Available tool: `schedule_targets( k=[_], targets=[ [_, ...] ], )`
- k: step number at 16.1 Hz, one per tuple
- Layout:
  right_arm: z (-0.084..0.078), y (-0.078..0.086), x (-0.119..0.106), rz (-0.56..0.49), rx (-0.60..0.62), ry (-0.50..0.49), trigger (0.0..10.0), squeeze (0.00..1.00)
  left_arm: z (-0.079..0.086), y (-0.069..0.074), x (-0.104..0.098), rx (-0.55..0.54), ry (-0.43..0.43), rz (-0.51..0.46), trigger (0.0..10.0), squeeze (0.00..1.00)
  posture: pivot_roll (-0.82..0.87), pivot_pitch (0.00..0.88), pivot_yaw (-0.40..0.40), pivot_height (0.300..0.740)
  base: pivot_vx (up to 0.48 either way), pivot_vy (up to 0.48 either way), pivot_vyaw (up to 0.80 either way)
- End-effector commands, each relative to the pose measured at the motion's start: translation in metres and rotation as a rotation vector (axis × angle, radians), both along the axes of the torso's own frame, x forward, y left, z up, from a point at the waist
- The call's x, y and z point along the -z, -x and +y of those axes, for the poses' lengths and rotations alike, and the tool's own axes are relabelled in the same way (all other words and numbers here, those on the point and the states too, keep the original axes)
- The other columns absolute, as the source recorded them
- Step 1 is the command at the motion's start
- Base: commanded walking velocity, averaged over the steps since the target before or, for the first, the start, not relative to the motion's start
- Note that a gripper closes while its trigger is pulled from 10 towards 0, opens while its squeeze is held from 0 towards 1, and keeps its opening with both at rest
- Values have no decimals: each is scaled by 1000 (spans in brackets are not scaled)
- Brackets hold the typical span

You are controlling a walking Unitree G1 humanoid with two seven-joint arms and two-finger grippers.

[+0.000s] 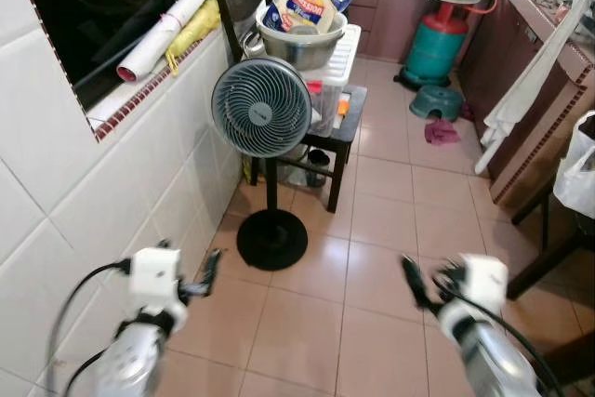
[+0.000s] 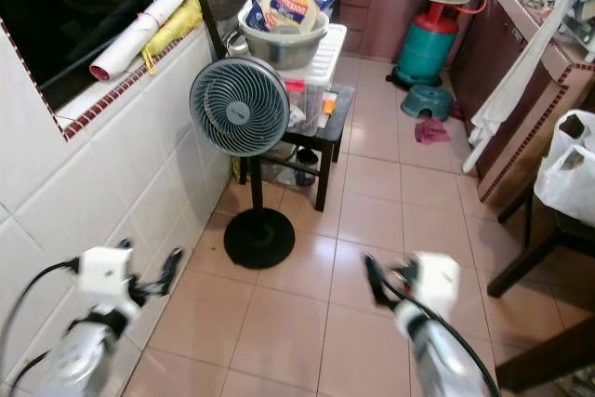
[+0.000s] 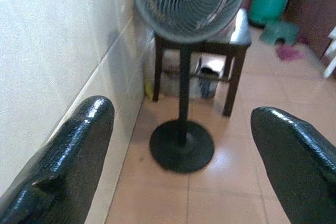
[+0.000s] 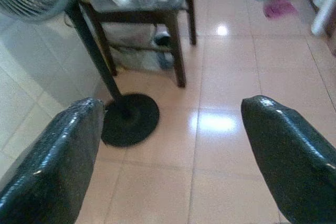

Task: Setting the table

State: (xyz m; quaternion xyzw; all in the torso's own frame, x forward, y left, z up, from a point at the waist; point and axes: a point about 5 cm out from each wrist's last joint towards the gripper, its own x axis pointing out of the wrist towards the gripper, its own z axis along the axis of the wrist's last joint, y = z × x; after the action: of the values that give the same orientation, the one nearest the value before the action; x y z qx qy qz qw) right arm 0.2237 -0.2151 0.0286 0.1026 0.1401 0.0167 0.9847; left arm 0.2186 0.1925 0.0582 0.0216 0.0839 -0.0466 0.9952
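Now both arms hang low over the tiled floor (image 1: 372,230), left gripper (image 1: 212,267) and right gripper (image 1: 411,283) each spread wide, holding nothing. Ahead, a standing fan (image 1: 261,107) stands just before a small dark chair (image 1: 349,132).

Both eye views look forward and down from the robot's head over the peach tiled floor (image 1: 372,230), toward the grey pedestal fan with a round black base (image 1: 261,107) beside the white tiled wall (image 1: 112,174). Each wrist view looks low along its pincer's black fingers (image 3: 68,166) at that same fan, much nearer, sharing the dark wooden chair (image 4: 176,51) behind it.
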Motion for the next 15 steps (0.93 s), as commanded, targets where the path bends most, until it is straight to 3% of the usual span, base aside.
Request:
schedule_targets(
  k=[1, 2, 4, 8, 10, 15],
  targets=[
    [-4, 4, -6, -12, 20, 4, 10000, 0, 2, 2, -3, -3, 12, 7, 10000, 0, 45, 0, -48, 740, 0, 0, 0],
    [-4, 14, -8, -2, 10, 21, 10000, 0, 4, 4, -3, 4, -2, 25, 10000, 0, 40, 0, -41, 740, 0, 0, 0],
    [3, 16, -11, 14, 3, 22, 10000, 0, -3, 0, -5, 40, -4, 37, 10000, 0, 22, 0, -23, 740, 0, 0, -375],
    [8, 4, -24, -12, 7, 21, 10000, 0, -11, -11, -11, 75, 5, 31, 10000, 0, 7, 0, -17, 740, 0, 0, -781],
    [7, 3, -27, -14, 13, 22, 10000, 0, -13, -11, -10, 89, 39, 48, 10000, 0, -1, 0, -15, 740, 0, 0, -775],
    [9, 4, -29, -6, 34, 18, 10000, 0, -17, -20, -12, 92, 16, 43, 10000, 0, -5, 0, -15, 740, 0, 0, -775]
  ],
)
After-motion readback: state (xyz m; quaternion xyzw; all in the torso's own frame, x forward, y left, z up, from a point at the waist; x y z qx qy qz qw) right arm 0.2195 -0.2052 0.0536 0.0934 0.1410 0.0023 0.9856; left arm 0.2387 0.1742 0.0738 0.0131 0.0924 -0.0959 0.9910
